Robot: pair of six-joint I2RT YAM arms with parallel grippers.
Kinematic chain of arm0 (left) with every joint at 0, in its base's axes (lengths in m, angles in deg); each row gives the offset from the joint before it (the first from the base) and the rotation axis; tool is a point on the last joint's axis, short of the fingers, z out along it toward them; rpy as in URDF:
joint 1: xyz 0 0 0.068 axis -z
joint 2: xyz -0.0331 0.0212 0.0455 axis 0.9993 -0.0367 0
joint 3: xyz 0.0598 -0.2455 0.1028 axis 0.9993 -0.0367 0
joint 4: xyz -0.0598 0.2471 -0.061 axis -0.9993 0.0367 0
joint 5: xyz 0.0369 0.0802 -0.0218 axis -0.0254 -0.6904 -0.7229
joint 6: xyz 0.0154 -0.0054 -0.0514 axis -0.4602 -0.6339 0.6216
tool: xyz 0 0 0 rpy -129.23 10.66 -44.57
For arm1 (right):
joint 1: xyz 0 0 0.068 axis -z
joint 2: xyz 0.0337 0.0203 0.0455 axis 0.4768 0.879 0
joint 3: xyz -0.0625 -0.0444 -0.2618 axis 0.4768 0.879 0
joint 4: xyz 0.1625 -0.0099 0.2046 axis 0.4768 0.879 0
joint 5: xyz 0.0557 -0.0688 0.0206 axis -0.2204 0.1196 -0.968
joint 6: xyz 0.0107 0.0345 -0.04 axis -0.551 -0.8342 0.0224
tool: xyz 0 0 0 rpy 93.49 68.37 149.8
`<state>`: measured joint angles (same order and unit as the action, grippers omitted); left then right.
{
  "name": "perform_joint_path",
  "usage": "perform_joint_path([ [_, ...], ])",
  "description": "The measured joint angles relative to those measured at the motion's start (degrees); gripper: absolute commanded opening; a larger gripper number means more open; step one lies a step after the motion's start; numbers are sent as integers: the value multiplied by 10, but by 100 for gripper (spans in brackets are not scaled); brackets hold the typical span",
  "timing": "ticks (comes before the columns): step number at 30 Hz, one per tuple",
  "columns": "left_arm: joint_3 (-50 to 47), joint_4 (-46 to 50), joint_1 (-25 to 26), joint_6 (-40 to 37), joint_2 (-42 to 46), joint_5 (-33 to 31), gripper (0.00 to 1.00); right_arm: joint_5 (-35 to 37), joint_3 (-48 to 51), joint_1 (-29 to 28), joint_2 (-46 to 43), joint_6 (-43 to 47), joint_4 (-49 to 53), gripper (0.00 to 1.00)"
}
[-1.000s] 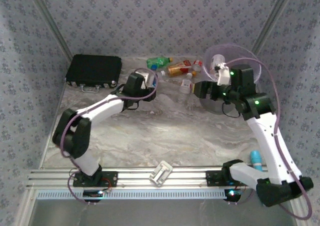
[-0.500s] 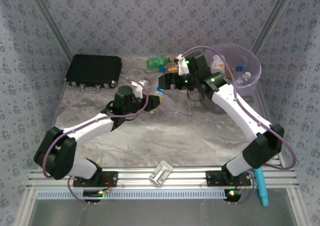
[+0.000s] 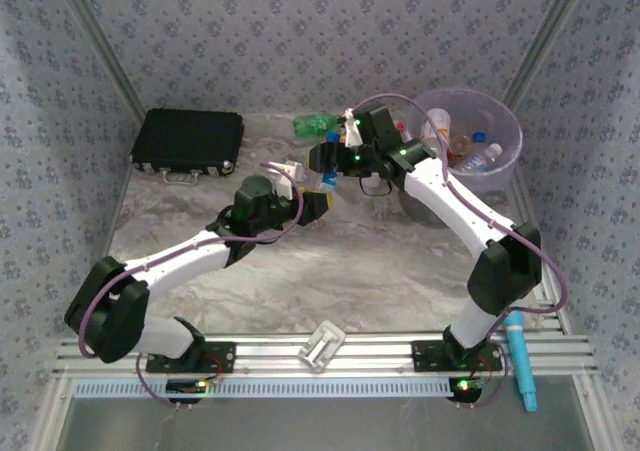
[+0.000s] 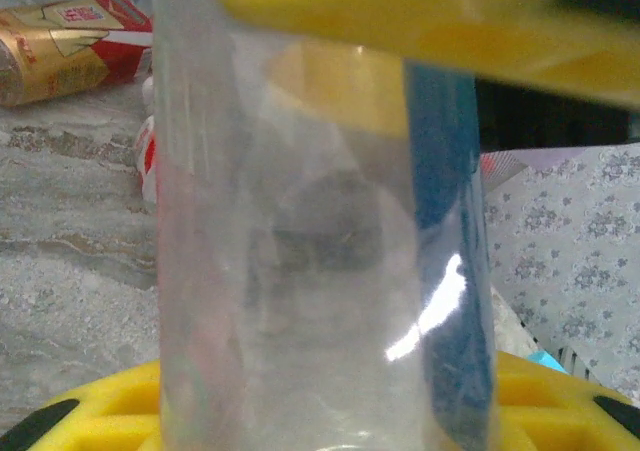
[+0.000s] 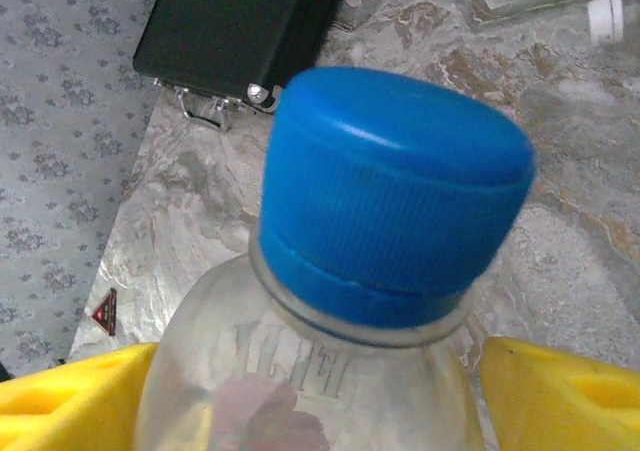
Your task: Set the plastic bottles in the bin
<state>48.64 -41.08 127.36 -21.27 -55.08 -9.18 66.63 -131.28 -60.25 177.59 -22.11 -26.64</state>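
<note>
Raised letters stand on the shoulder of the clear bottle, under its blue cap, but I cannot read them surely. The small red triangle sign at the left table edge and the gold and red label are too blurred to read.

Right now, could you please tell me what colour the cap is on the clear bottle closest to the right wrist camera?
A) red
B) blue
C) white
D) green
B: in the right wrist view, the clear bottle wears a ribbed blue cap.
</note>
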Motion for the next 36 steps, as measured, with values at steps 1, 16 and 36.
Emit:
perform_joint_path([
  [1, 0, 0, 1, 0, 0, -3, 48, -2, 0, -1, 0, -1, -4, 66],
  [16, 5, 2, 22, -12, 1, -46, 83, -5, -24, -3, 0, 15, 7, 39],
  [36, 17, 117, 45, -16, 77, -102, 99, 222, -252, 102, -91, 208, 220, 37],
])
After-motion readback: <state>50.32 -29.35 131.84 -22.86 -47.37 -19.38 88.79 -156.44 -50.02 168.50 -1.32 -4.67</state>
